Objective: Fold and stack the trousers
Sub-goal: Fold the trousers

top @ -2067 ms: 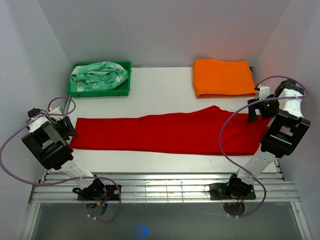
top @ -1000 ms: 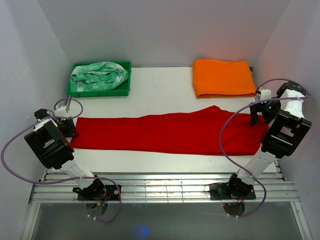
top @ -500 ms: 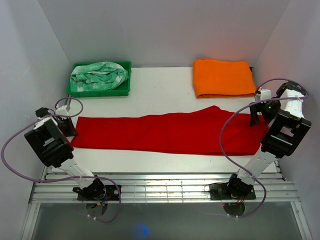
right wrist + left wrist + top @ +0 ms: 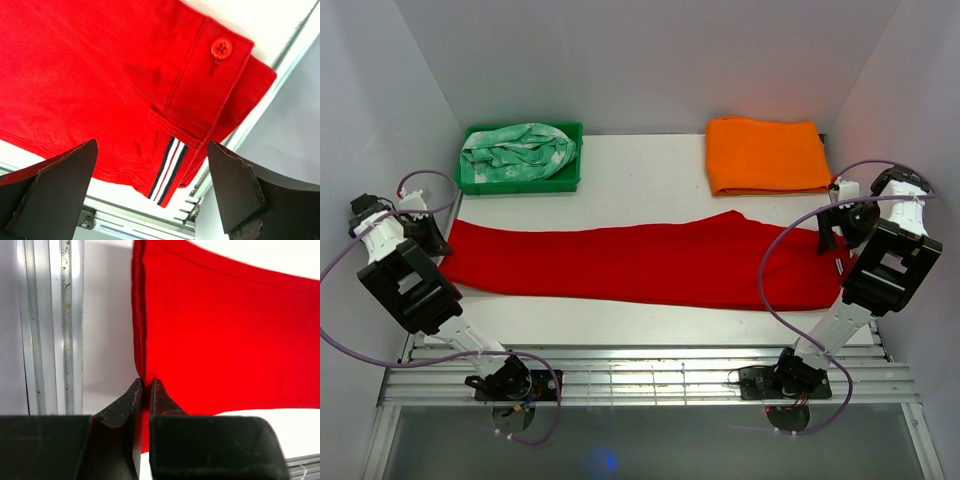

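Trousers [image 4: 650, 262]: soft red woven cloth, matt, with stitched seams and a doubled hem.
Button [image 4: 221, 48]: red, smooth, faintly glossy; plastic, I think, though it is small.
Stripe tape [image 4: 168, 167]: woven ribbon.
Left gripper [image 4: 146, 386]: black, matt, hard.
Right gripper [image 4: 151, 150]: dark, matt, rough and chipped at the edges.
Table [image 4: 640, 180]: white, smooth, matt.
Rail [image 4: 66, 315]: bare metal, brushed and scuffed.
Tray [image 4: 520, 185]: green plastic, slight sheen.
Orange cloth [image 4: 765, 155]: thick, fleecy, matt.

At upper left we see a green tray [image 4: 520, 186] holding a crumpled mint-and-white patterned cloth [image 4: 517, 150]; at upper right a folded orange cloth [image 4: 765, 155] lies flat on the white worktop [image 4: 640, 170].
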Action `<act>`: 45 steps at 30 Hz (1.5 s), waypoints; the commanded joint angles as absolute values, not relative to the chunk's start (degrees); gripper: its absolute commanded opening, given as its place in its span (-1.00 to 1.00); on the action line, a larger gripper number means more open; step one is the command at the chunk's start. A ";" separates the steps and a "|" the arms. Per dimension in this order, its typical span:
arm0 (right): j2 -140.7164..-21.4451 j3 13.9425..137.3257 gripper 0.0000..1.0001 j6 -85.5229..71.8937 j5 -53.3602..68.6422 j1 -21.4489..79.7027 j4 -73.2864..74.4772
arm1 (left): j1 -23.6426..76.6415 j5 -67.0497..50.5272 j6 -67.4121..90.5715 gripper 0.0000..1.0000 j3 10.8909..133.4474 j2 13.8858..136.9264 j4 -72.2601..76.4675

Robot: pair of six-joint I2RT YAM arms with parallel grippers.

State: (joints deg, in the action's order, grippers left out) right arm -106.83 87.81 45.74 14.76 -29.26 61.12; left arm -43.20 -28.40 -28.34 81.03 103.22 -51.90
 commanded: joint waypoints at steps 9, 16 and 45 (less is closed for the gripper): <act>-105.47 87.71 0.89 47.99 19.42 -29.53 63.37 | -35.35 -37.18 -30.95 -1.00 86.93 88.25 -61.61; -105.82 85.96 0.86 48.60 18.55 -30.76 63.02 | -16.36 -42.62 -16.54 -1.00 86.57 84.29 -61.70; -106.26 84.73 0.80 50.89 15.12 -36.74 64.16 | 35.94 -13.72 37.70 -1.00 74.62 96.59 -21.55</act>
